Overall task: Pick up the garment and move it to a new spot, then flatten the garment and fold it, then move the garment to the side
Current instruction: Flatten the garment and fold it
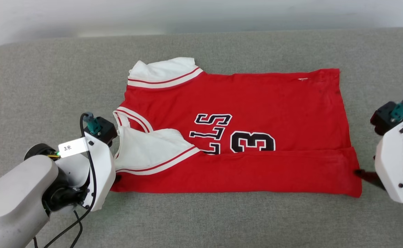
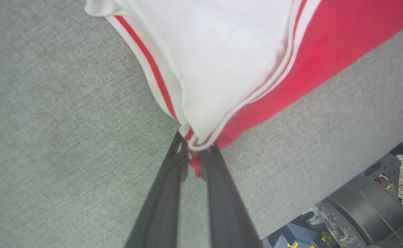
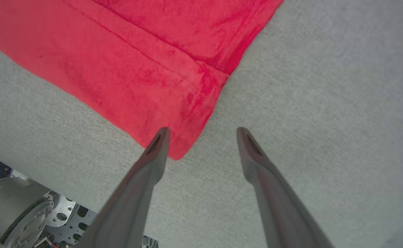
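Note:
The garment (image 1: 256, 100), a red jersey with white sleeves, striped trim and dark lettering, lies spread on the grey cushion with its near long edge folded over. At its near left corner my left gripper (image 2: 196, 155) is shut on the bunched corner of the garment (image 2: 222, 62), red cloth pinched between the fingers (image 2: 168, 186). In the head view the left gripper (image 1: 118, 178) is mostly hidden behind its white wrist. At the near right corner my right gripper (image 3: 203, 132) stands open, one fingertip over the edge of the garment (image 3: 136, 75), the other over bare cushion. The right gripper (image 1: 359, 173) shows as a dark tip.
The grey cushion (image 1: 201, 220) extends around the jersey on all sides, with its front edge close below the grippers. Parts of the robot's base (image 2: 366, 206) show beyond that edge. A pale wall runs along the back.

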